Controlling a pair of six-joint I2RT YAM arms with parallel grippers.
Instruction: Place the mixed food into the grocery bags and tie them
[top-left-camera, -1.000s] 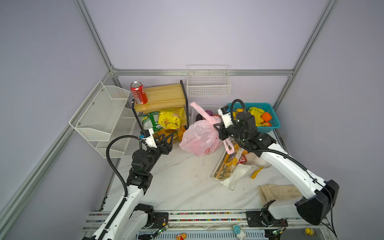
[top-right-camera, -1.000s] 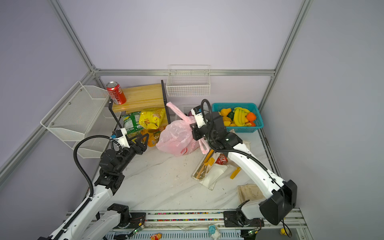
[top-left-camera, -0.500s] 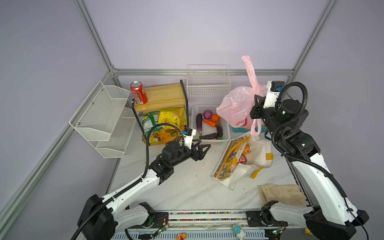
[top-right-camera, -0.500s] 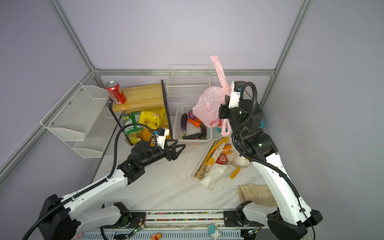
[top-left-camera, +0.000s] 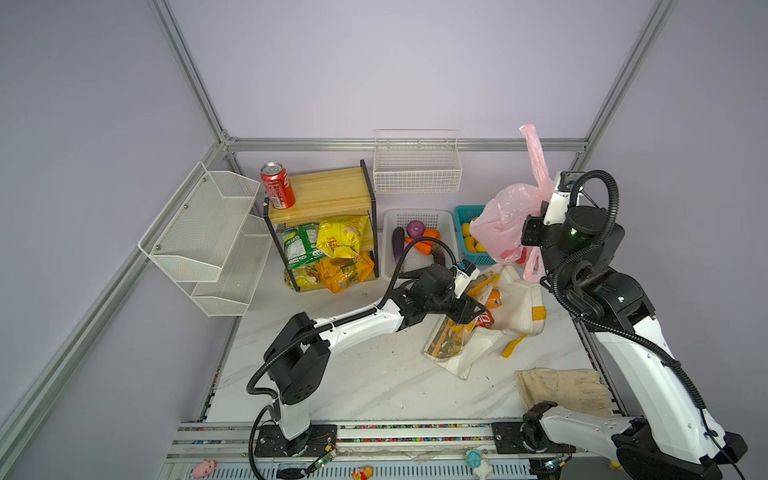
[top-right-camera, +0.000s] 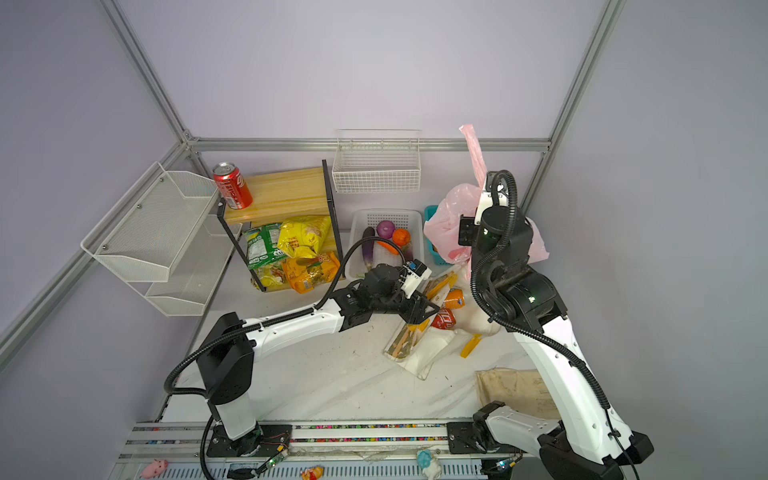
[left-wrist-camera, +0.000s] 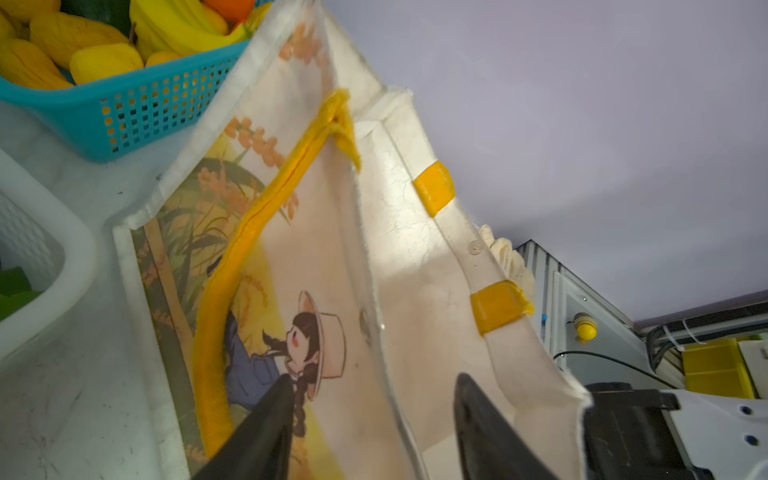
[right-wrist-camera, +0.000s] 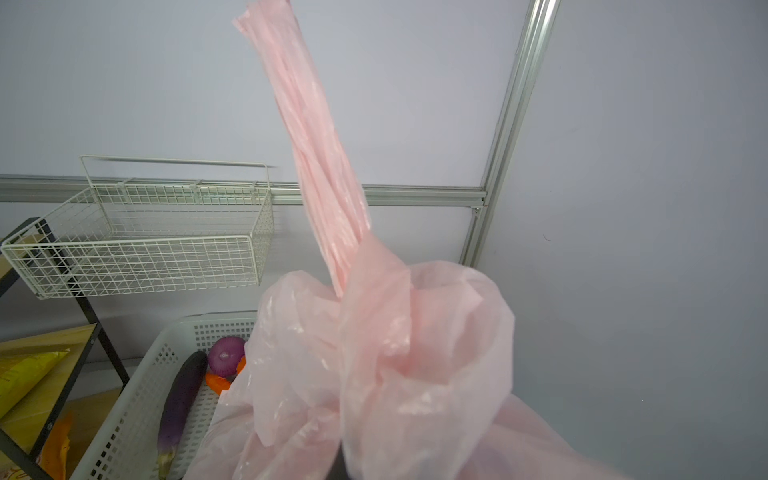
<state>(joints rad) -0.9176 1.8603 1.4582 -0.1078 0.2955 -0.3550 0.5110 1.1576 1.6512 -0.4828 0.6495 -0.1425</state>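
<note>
Reached across since the earlier frame, the left hand (top-left-camera: 469, 316) is set at the tote (top-left-camera: 519, 303), which lies on the table (top-left-camera: 374, 374) at right; its fingers are spread astride the rim. At far right the pink bag (top-left-camera: 505, 220) is held up, pinched by the right hand (top-left-camera: 530, 232). One cola can (top-left-camera: 277, 185) is seen on top of the wooden shelf (top-left-camera: 328, 193).

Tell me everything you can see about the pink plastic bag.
The pink plastic bag is thin, translucent, crumpled film, puffed out. It hangs clear of the table at the back right, partly hiding the teal basket. The right claw is shut on its gathered neck. One twisted handle stands upright above; a looped handle dangles below.
</note>
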